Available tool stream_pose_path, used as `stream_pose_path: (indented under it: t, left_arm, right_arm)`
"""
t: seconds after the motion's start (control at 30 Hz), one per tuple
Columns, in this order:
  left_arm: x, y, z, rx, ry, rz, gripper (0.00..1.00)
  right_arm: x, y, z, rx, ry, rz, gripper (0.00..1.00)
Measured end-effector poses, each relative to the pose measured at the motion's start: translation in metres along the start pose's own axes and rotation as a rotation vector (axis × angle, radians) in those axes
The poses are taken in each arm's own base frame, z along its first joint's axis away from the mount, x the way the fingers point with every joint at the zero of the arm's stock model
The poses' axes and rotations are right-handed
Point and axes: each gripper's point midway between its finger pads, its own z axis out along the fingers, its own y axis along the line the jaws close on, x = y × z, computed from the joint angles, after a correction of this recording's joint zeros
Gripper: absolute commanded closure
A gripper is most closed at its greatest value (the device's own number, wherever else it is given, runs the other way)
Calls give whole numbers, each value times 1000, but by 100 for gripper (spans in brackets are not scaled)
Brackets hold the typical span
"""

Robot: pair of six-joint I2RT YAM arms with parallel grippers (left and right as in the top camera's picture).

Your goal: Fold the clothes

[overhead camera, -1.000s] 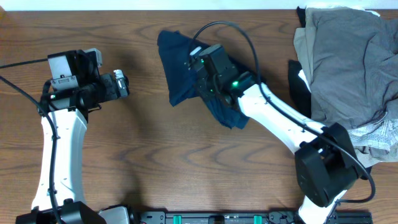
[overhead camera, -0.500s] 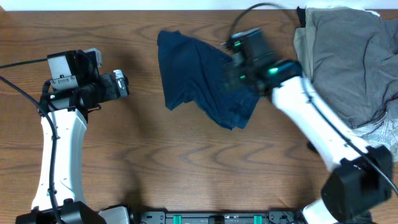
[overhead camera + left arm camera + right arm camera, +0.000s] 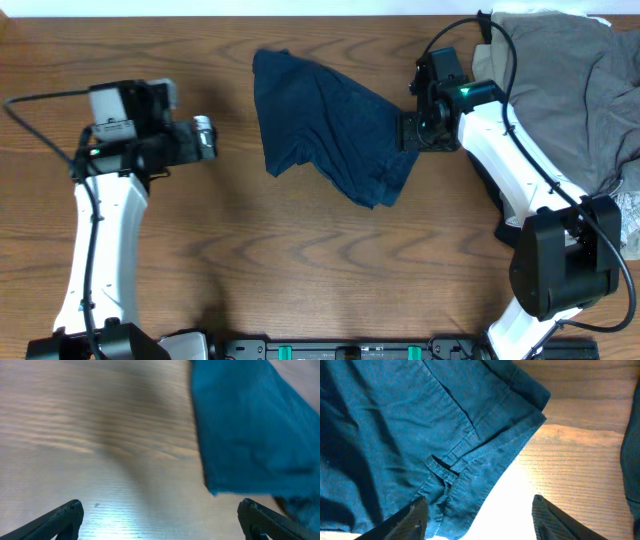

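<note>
The dark navy-blue shorts (image 3: 325, 135) lie crumpled on the table at the back centre. My right gripper (image 3: 408, 132) hovers at their right edge, open and holding nothing. In the right wrist view the waistband with a belt loop (image 3: 442, 467) lies under the left finger (image 3: 407, 522), and the gripper (image 3: 482, 520) is over bare wood. My left gripper (image 3: 205, 138) stands wide open to the left of the shorts, apart from them. Its wrist view shows the gripper (image 3: 160, 520) over bare table, with the shorts (image 3: 250, 425) ahead on the right.
A pile of grey, beige, black and white-patterned garments (image 3: 565, 90) fills the back right corner, close behind my right arm. A black edge of it (image 3: 632, 435) shows in the right wrist view. Bare wooden table (image 3: 300, 260) spans the front.
My right gripper has opened, let go of the shorts and pulled away to the right. The shorts now lie uncovered on the table. My left arm has shifted slightly right.
</note>
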Motion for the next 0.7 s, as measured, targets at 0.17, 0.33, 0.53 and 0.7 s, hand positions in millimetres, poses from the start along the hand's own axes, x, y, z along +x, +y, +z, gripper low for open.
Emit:
stream_pose_path:
  t: [0.17, 0.33, 0.53, 0.7]
  left_arm:
    - [21, -72, 12, 87, 68, 294, 3]
    - [34, -107, 22, 42, 87, 485, 3]
    - [30, -99, 30, -37, 82, 505, 2]
    - [27, -96, 30, -57, 75, 506, 2]
  right_arm:
    - [-9, -4, -1, -28, -23, 28, 37]
    - [-30, -19, -3, -78, -84, 82, 44]
    - [-36, -23, 25, -105, -67, 104, 49]
    - [-26, -27, 67, -100, 2, 120, 53]
